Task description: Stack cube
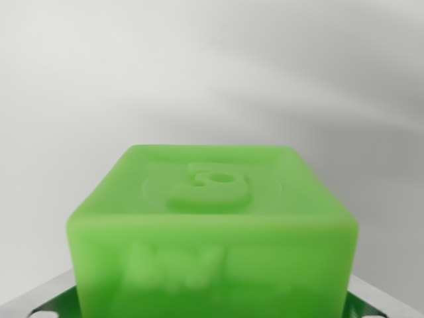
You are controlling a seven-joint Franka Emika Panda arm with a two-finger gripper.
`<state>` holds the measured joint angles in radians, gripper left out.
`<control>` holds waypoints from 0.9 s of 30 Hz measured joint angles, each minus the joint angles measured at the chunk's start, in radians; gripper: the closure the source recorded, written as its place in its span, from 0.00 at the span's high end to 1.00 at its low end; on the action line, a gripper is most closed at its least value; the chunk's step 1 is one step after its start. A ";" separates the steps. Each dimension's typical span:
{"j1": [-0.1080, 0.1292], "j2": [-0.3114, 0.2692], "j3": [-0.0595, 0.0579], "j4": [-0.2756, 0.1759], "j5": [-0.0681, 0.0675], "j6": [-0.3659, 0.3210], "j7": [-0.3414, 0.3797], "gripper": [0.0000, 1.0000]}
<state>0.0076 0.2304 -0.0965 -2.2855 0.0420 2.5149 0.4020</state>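
A translucent green cube (212, 212) fills the lower half of the wrist view, very close to the camera. Its top face carries a raised figure inside a ring, and its near face has raised lettering. Silver fingers (40, 301) show at both bottom corners of the picture, pressed against the cube's two sides and tinted by green reflections. My gripper (212, 308) is shut on the cube. The cube's underside and whatever lies under it are hidden. No second cube is in view.
Behind the cube there is only a plain white-grey surface (212, 66) with soft shadows running across it.
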 joint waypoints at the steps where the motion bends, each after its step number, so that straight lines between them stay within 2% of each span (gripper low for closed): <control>1: 0.004 0.000 0.000 0.001 0.000 -0.001 0.004 0.00; 27: 0.089 -0.001 0.010 0.033 -0.005 -0.032 0.096 0.00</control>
<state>0.0970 0.2297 -0.0867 -2.2524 0.0370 2.4833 0.4979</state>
